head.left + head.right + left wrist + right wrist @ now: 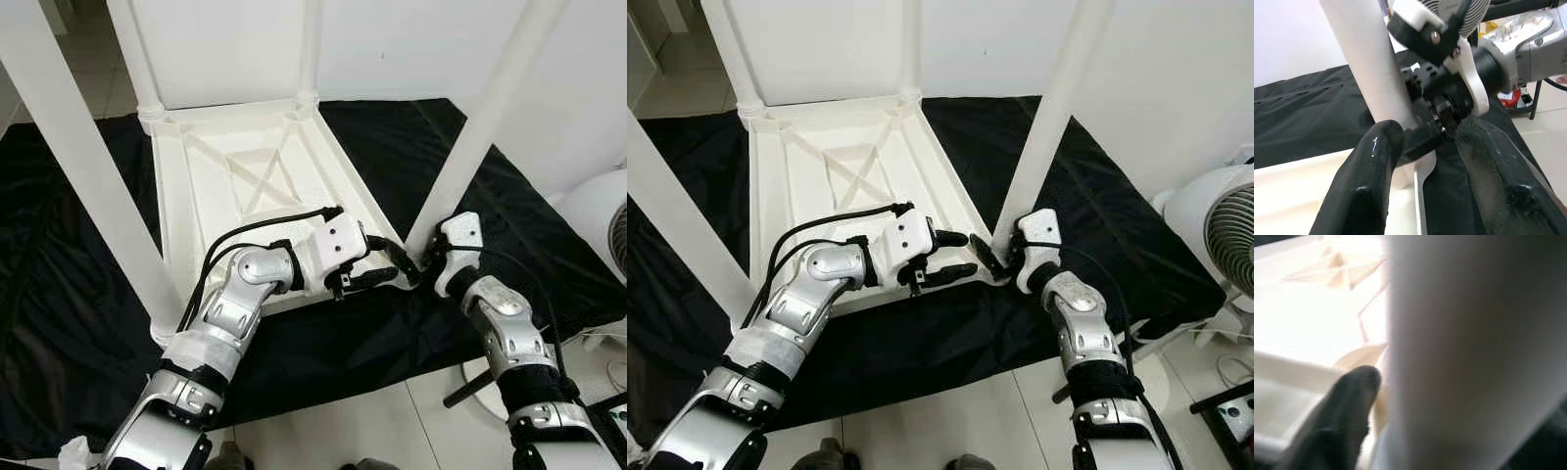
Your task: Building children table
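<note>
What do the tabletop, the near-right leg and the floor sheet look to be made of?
Tabletop: likely moulded white plastic, matte, given the cast ribs and X bracing underneath. Near-right leg: smooth white tube, probably the same plastic; cannot be sure. Sheet: thin black film or coated fabric, judging by its wrinkles and slight sheen.

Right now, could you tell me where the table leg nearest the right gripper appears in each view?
Left eye view: table leg rises right of centre.
Right eye view: it stands just right of centre.
Left wrist view: it is the white column beyond the left gripper.
Right wrist view: it covers the right half.
Shared landmark: right gripper at its base.
</note>
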Controlling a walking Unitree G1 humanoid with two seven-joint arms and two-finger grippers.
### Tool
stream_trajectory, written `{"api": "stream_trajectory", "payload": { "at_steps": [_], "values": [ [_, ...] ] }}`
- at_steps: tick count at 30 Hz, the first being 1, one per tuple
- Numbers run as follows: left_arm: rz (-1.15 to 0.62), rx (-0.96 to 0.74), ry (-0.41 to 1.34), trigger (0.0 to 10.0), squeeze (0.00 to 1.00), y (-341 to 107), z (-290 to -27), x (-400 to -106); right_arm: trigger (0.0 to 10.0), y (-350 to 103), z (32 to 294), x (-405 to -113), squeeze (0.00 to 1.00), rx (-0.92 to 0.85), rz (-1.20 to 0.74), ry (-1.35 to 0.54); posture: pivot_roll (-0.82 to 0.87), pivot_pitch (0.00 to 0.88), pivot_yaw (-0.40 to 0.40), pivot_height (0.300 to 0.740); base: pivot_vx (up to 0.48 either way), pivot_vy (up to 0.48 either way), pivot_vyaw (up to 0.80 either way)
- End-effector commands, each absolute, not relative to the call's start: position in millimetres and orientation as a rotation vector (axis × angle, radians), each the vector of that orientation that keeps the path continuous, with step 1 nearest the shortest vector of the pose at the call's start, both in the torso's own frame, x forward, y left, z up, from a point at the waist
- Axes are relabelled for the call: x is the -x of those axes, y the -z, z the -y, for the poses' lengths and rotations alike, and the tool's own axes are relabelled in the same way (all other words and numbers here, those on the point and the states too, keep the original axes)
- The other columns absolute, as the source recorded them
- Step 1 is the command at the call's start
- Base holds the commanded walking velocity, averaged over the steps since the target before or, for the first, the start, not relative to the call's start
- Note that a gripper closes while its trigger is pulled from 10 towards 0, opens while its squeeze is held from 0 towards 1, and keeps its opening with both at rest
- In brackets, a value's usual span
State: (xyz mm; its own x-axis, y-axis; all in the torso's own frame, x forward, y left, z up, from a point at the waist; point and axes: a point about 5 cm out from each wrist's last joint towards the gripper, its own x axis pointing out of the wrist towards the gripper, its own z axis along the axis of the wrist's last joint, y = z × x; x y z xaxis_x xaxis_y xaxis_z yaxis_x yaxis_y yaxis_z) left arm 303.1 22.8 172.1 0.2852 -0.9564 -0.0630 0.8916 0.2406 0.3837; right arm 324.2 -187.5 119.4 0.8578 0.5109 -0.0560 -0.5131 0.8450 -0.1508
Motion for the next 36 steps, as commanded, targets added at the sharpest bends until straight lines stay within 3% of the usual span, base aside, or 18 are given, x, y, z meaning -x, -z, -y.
{"api": "stream_trajectory", "payload": {
  "at_steps": [1, 9, 10, 18, 22, 26, 36],
  "values": [
    [0.203, -0.375, 1.182, 10.0, 0.0, -172.5, -25.2, -308.7, 0.0, -114.3, 181.8, -324.7, 0.0, 0.172, -0.045, -0.582, 0.01, 0.0, -0.038, 0.74, 0.0, 0.0, 0.0],
    [0.199, -0.369, 1.184, 10.0, 0.0, -171.4, -25.0, -307.9, 0.0, -108.2, 191.9, -320.7, 0.0, 0.155, -0.046, -0.555, 0.0, 0.0, -0.029, 0.74, 0.0, 0.0, 0.0],
    [0.199, -0.369, 1.188, 10.0, 0.0, -171.4, -24.4, -307.8, 10.0, -108.7, 193.1, -320.5, 0.0, 0.152, -0.037, -0.537, 0.0, 0.0, -0.025, 0.74, 0.0, 0.0, 0.0],
    [0.197, -0.369, 1.197, 10.0, 0.0, -171.7, -23.6, -307.7, 10.0, -113.1, 195.8, -318.1, 0.0, 0.109, -0.009, -0.447, -0.01, 0.0, -0.025, 0.74, 0.0, 0.0, 0.0],
    [0.187, -0.368, 1.201, 10.0, 0.0, -169.0, -25.3, -304.9, 10.0, -119.2, 188.3, -312.9, 0.0, 0.088, 0.016, -0.242, -0.01, 0.0, -0.024, 0.74, 0.0, 0.0, 0.0],
    [0.185, -0.367, 1.201, 10.0, 0.0, -168.6, -25.5, -304.7, 10.0, -120.8, 184.4, -312.0, 0.0, 0.068, 0.019, -0.191, -0.01, 0.001, -0.023, 0.74, 0.0, 0.0, 0.0],
    [0.179, -0.362, 1.213, 10.0, 0.0, -167.9, -25.0, -302.7, 10.0, -127.2, 152.5, -308.0, 0.0, -0.011, 0.011, 0.171, -0.02, 0.016, -0.014, 0.74, 0.0, 0.0, 0.0]
  ]
}}
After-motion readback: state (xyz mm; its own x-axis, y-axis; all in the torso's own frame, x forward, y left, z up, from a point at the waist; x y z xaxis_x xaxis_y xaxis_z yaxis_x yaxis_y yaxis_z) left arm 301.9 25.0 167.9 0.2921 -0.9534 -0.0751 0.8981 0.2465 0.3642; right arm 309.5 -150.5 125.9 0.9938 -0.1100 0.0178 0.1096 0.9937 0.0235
